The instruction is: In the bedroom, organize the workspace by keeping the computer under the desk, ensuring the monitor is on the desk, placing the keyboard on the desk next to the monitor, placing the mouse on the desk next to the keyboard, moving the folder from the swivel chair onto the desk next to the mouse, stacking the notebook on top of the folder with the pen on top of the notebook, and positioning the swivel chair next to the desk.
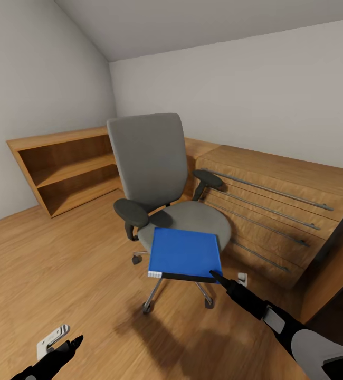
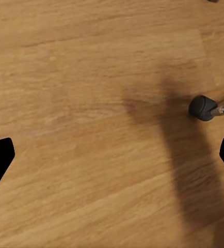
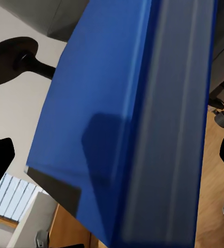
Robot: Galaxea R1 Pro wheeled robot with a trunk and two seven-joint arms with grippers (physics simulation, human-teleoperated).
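Note:
The swivel chair (image 1: 155, 158), grey with black armrests, stands in the middle of the room on the wood floor. The blue folder (image 1: 184, 253) lies flat at the front of its seat and juts past the seat's front edge. My right gripper (image 1: 217, 277) is at the folder's near right corner, open. In the right wrist view the folder (image 3: 127, 113) sits close up between the spread fingers of the right gripper (image 3: 112, 155). My left gripper (image 1: 72, 345) hangs low over the floor, open and holding nothing; it is also seen as the left gripper (image 2: 112, 155).
A low oak shelf unit (image 1: 66, 163) stands along the left wall. Oak drawers (image 1: 277, 211) with long metal handles run behind and to the right of the chair. One chair castor (image 2: 202, 107) rests on the wood floor (image 1: 45, 274).

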